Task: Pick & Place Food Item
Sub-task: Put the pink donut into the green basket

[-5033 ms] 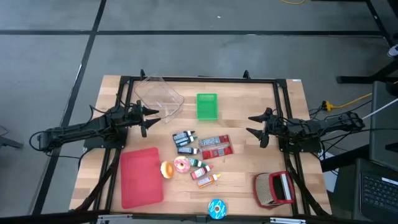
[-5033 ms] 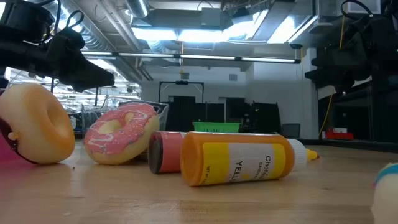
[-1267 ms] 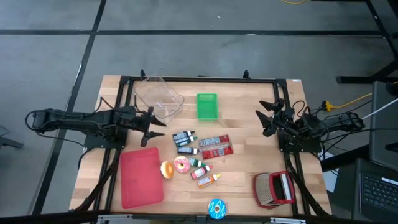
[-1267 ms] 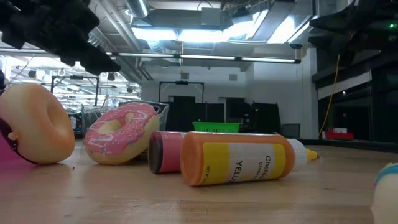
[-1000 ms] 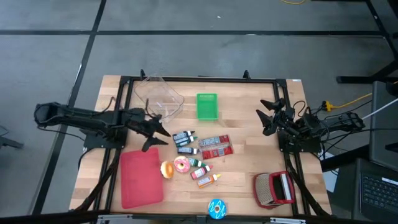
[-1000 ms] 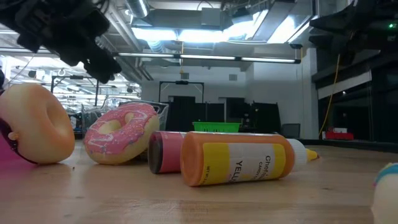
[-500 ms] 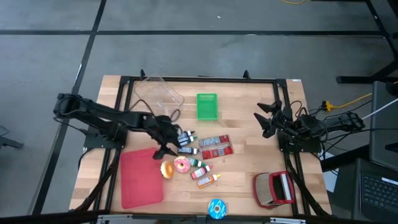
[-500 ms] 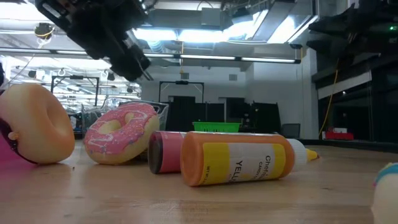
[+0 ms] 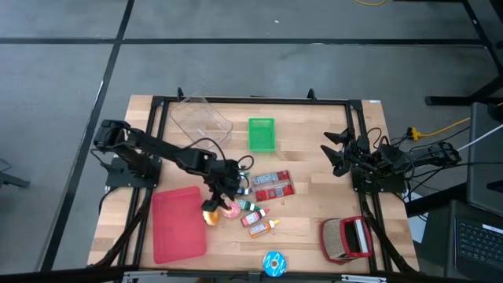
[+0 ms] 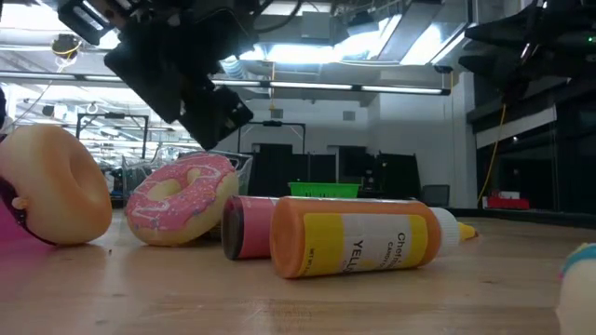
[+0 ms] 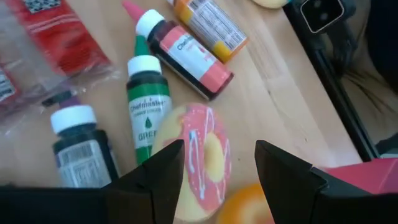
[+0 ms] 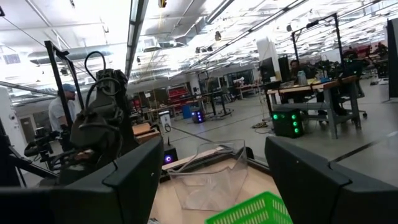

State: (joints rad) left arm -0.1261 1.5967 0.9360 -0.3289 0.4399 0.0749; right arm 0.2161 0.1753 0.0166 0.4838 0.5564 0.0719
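Observation:
A pink-iced donut (image 11: pixel 200 163) stands tilted on its edge on the wooden table among small colouring bottles. An orange-yellow donut (image 10: pixel 54 197) sits just beside it, next to the red tray (image 9: pixel 178 226). My left gripper (image 11: pixel 217 169) hangs open above the pink donut, slanting down, with one finger to either side of it and touching nothing. In the high view my left gripper (image 9: pixel 222 196) covers part of both donuts. My right gripper (image 9: pixel 333 154) waits open at the table's right side, raised off the table.
Green and dark bottles (image 11: pixel 147 106), a red bottle (image 11: pixel 189 56) and a yellow one (image 10: pixel 358 238) lie close around the donuts. Red packets (image 9: pixel 272 185), a green basket (image 9: pixel 262 134), a clear tub (image 9: pixel 200 122), a blue donut (image 9: pixel 274 263) and a red-and-white object (image 9: pixel 346 238) stand farther off.
My left gripper has swung from beside the clear tub toward the table's near right, over the bottles to the pink donut, and has tipped from nearly level to slanting down. Its fingers have stayed open. The donuts and bottles have not moved.

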